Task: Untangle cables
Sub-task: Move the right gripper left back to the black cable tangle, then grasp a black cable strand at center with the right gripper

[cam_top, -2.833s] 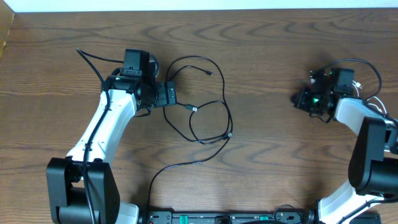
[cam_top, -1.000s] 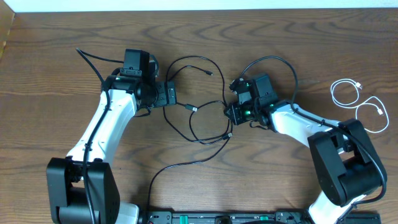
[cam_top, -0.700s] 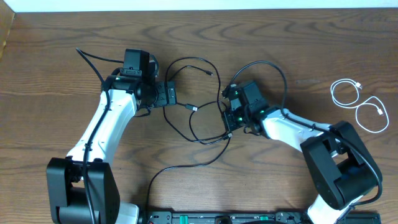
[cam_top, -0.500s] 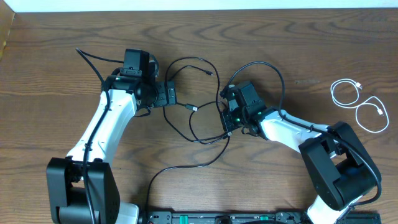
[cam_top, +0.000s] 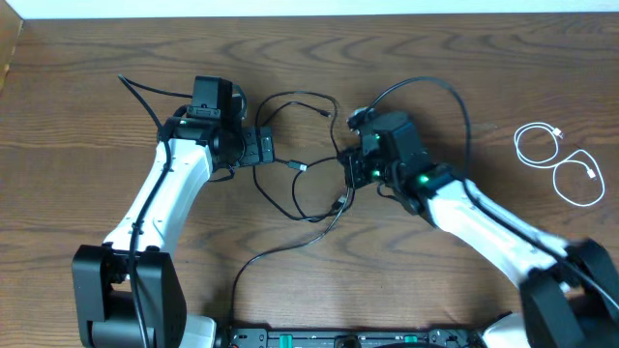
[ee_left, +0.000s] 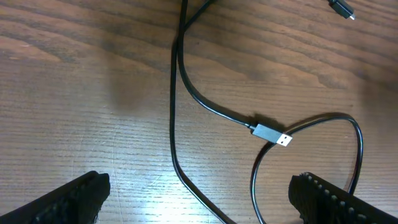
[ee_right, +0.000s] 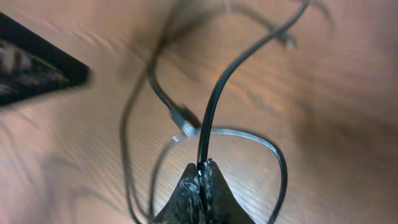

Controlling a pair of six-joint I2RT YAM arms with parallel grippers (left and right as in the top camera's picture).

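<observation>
Front edge: one strand of the black cables (ee_left: 172, 124) trails from the tangle toward the front edge, left of centre. Its end is lost by the base rail.

Mid-table: the rest of the black cables lie in loose loops that cross one another around the middle of the table (cam_top: 87, 58).

Right gripper (ee_right: 202, 169): its tips are pressed together on a single black strand at the tangle's right side. The strand rises straight out of the pinch, and the wrist view is blurred.

Left gripper (ee_left: 200, 186): its fingers are spread wide at the tangle's left side and hold nothing, with two strands running between them on the wood.

USB plug (ee_left: 273, 135): it lies flat between the two grippers with its metal tip against a loop.

Right edge: the white cable (cam_top: 553, 164) sits in two neat loops, well apart from the black ones.

Far side: a small plug (cam_top: 326, 113) ends the shorter strand inside the loop nearest the far edge.

Risk: nothing anchors the tangle, so a pull from the right could drag the whole bundle across the table instead of drawing one strand free.

Risk: the USB plug could catch in the loop it touches and cinch the crossings into a knot.

Risk: the strand is thin and held only at the fingertips, so it may slip out under tension.
</observation>
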